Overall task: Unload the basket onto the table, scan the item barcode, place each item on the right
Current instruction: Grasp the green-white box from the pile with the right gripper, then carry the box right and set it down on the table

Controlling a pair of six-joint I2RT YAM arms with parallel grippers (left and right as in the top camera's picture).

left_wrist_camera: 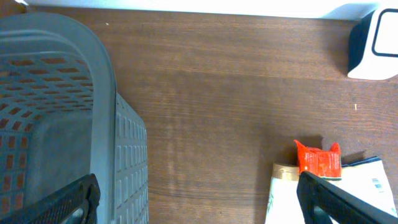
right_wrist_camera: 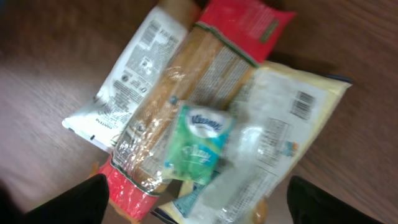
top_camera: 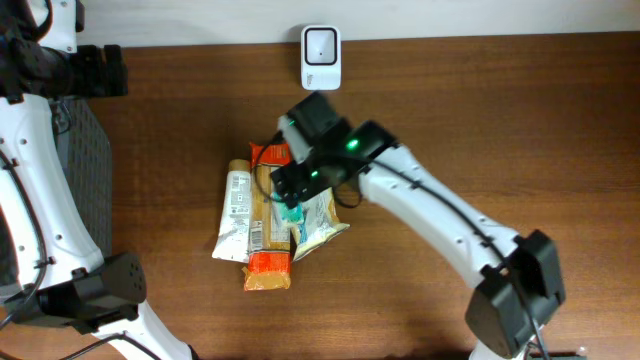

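- The right gripper hangs over a pile of packets in the middle of the table, fingers spread wide, holding nothing.
- A green tissue pack lies on top of the pile, clear of both fingers.
- Under it lie a long packet with red ends, a white packet and a pale yellow bag whose barcode faces up.
- The white scanner stands at the table's far edge, apart from the pile.
- The left gripper is spread and empty beside a grey basket.

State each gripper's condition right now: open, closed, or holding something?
Left gripper: open, empty.
Right gripper: open, empty, above the tissue pack.
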